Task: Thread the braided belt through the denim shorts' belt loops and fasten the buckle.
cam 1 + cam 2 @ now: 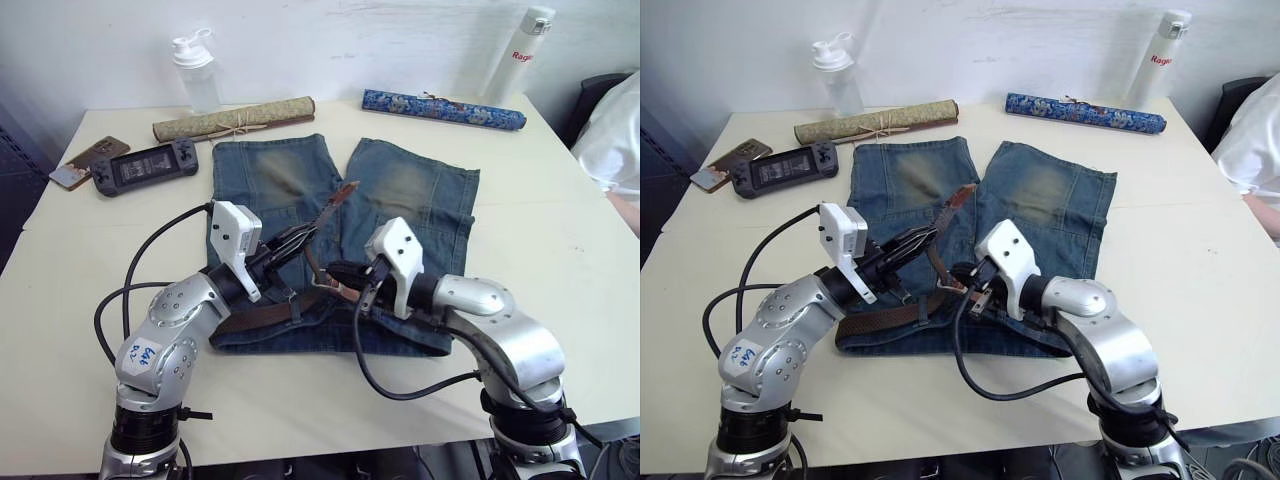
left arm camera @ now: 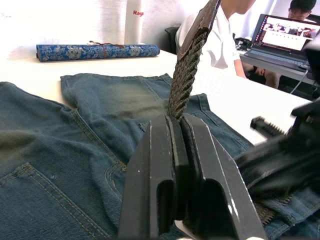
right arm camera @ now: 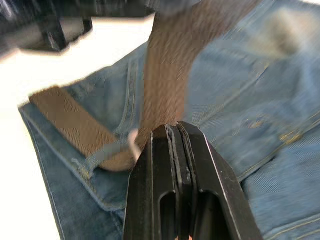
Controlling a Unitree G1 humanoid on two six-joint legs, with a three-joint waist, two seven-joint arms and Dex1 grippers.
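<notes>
The denim shorts (image 1: 400, 195) lie flat on the table, waistband nearest me. The braided belt (image 1: 262, 315) runs along the left part of the waistband under a belt loop (image 1: 291, 303), then climbs free to its tan tip (image 1: 346, 192). My left gripper (image 1: 305, 236) is shut on this raised strap, and in the left wrist view the braid (image 2: 185, 75) stands up out of the shut fingers (image 2: 155, 165). My right gripper (image 1: 335, 271) is shut on the belt lower down, close over the waistband's middle. I cannot make out the buckle.
Behind the shorts lie a rolled tan mat (image 1: 233, 120) and a rolled blue patterned tube (image 1: 443, 109). A clear bottle (image 1: 197, 72), a white bottle (image 1: 520, 55), a game console (image 1: 143, 167) and a phone (image 1: 88, 160) stand around. A person (image 1: 615, 140) sits at the right edge.
</notes>
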